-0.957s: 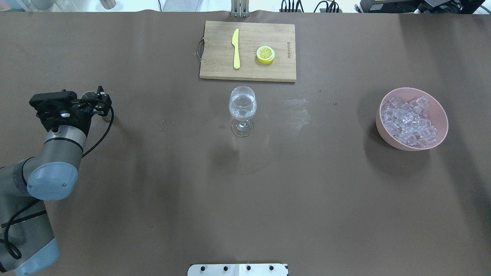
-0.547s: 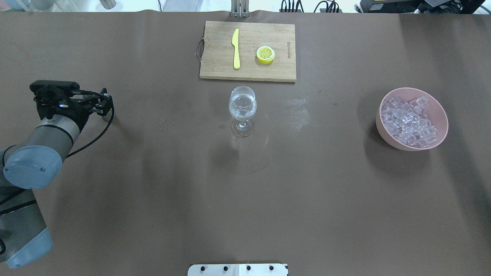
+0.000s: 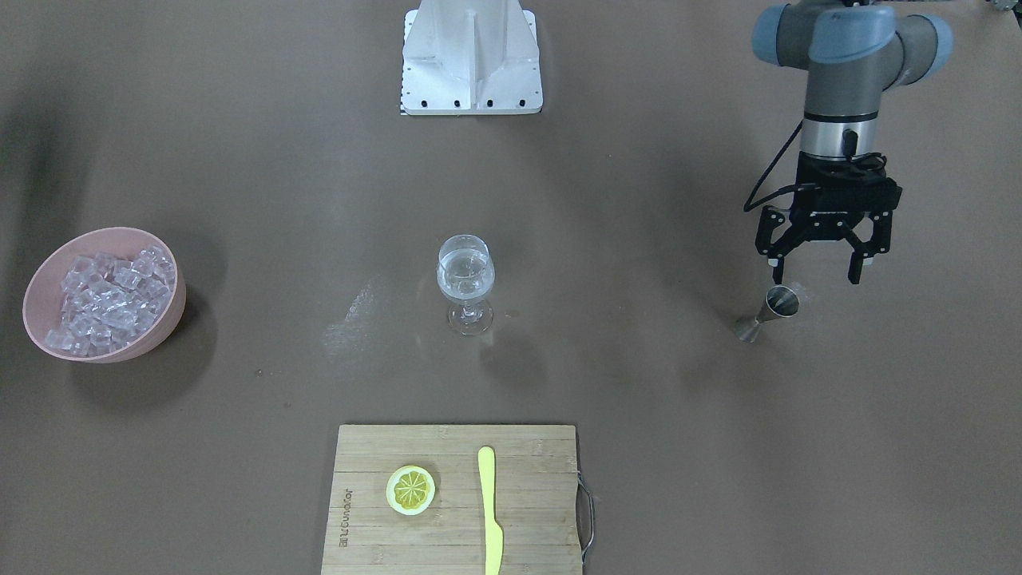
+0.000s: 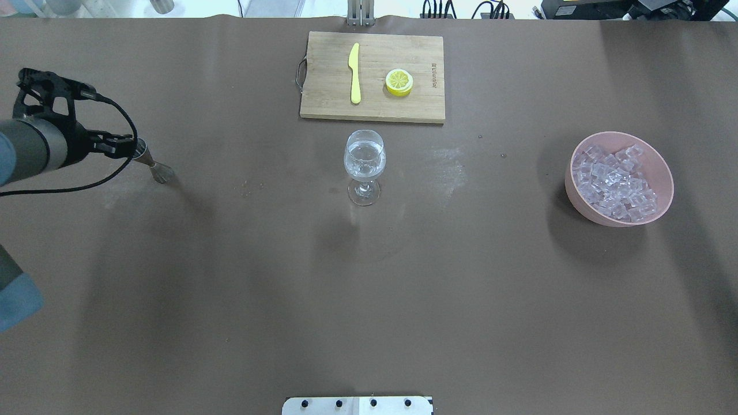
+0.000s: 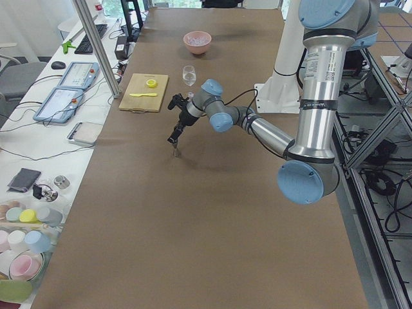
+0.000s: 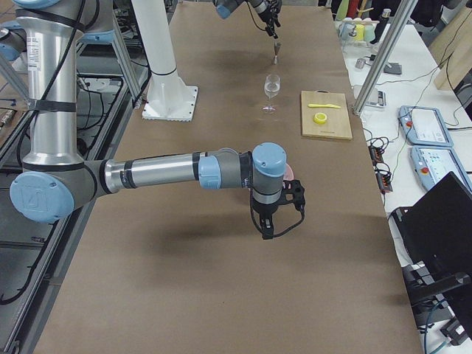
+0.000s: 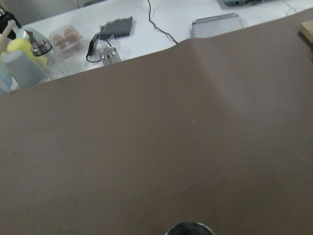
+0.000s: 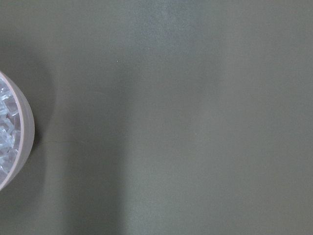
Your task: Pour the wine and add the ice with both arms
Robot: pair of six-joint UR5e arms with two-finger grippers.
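My left tool (image 3: 814,267) hangs wide open just above the jigger (image 3: 768,311) on the table (image 3: 639,383). The glass (image 3: 465,275) holds liquid, so pouring looks done. Ice (image 3: 104,299) waits in the pink bowl (image 3: 172,315) — next my right tool (image 6: 269,230), wide open, must dip in.

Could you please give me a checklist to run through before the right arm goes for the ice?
1. Left gripper open and off the jigger: ok. It hangs spread open above the jigger, which stands on the table.
2. Wine glass upright with liquid in it: ok. It holds clear liquid.
3. Ice on hand: ok. It is heaped in the pink bowl.
4. Right gripper open: ok. It shows only in the side view.
5. Right gripper lined up over the bowl: probably not ok. Its wrist camera catches only the bowl's rim at the left edge.
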